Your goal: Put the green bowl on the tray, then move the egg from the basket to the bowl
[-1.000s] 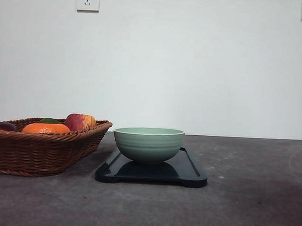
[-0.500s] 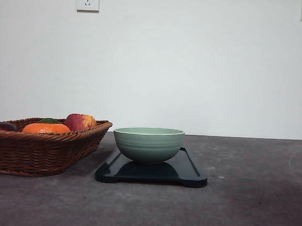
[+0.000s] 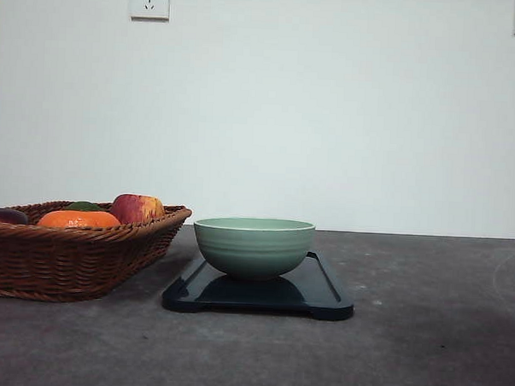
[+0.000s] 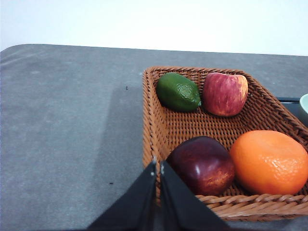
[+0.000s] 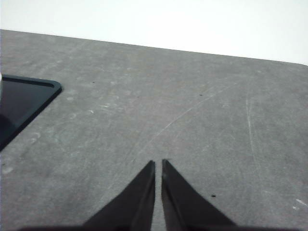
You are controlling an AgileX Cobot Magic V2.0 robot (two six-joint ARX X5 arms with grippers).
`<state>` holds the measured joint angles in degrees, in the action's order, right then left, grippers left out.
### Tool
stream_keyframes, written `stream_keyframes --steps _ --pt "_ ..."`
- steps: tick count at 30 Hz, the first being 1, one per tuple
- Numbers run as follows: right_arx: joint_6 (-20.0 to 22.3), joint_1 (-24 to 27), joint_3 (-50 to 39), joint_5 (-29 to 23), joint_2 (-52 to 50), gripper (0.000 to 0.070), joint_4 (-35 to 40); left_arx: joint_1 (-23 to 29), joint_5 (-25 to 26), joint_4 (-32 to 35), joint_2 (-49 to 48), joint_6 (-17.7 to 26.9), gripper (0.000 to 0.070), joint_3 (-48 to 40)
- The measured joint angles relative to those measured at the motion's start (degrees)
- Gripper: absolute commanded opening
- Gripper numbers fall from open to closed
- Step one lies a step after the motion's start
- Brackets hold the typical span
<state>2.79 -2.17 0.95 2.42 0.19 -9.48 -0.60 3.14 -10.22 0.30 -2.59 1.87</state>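
Pale sage-green ceramic bowl (image 3: 253, 246) seated on glossy black tray (image 3: 326, 292). Brown woven wicker basket (image 4: 156, 139) just beyond left gripper (image 4: 157, 168), the nearer arm; no egg discernible among the fruit. Jaws together on both left and right gripper (image 5: 158, 166), nothing held.

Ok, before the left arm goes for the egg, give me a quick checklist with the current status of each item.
1. Green bowl sits on tray: ok.
2. Bowl upright: ok.
3. Egg located in basket: not ok; I see a lime, two apples and an orange, no egg.
4. Left gripper free of any object: ok, shut, at the basket's near rim.
5. Right gripper away from the tray: ok, shut over bare table.
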Motion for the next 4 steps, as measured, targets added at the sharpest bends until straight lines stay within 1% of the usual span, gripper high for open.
stream_keyframes --steps 4 --pt "0.0 0.0 0.0 0.0 0.0 0.0017 0.0 0.0 0.0 0.0 0.0 0.0 0.0000 0.0"
